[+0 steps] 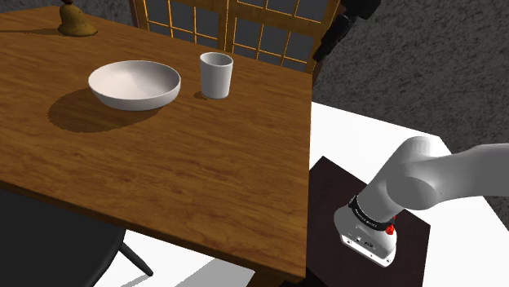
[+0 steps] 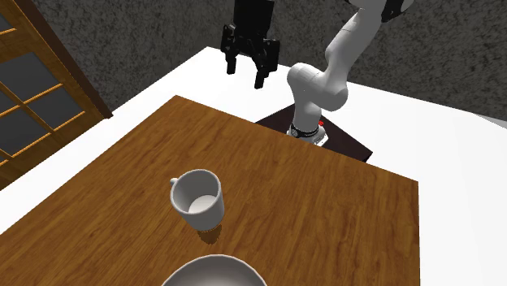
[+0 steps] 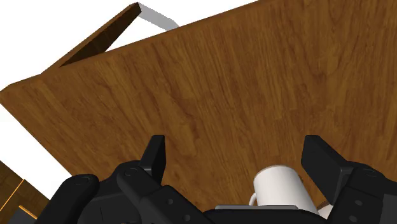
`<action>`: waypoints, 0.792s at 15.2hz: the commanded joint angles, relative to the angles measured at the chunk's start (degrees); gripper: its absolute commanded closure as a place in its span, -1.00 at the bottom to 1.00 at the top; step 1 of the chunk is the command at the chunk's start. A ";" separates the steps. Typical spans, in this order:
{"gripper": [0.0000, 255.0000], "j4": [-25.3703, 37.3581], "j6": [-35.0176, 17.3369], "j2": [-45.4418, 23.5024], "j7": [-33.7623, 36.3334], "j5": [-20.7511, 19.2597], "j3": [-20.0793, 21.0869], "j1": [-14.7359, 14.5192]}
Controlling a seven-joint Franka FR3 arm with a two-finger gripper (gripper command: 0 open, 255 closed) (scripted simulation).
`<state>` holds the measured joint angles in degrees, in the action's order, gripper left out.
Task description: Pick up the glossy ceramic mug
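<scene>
White and glossy, the mug (image 1: 216, 75) stands upright on the wooden table (image 1: 204, 171), near the edge by the lattice door (image 1: 236, 24) — just beside a white bowl (image 1: 134, 84). We see the black gripper (image 2: 245, 75) in the air by the table's stand-side edge, fingers spread and empty — well apart from the mug.

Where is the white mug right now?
In the shoulder view the white mug stands upright on the wooden table, just right of the white bowl, apart from it.
</scene>
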<state>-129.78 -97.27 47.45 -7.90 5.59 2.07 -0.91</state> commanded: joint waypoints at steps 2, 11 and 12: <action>-1.00 0.91 -0.74 -1.81 1.03 0.20 1.14 -0.10; -1.00 12.38 -5.36 -19.70 10.75 -0.83 11.12 0.16; -1.00 14.03 -5.60 -21.87 11.93 -1.31 12.21 0.27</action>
<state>-118.03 -102.66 28.34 2.92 4.82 13.25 -0.87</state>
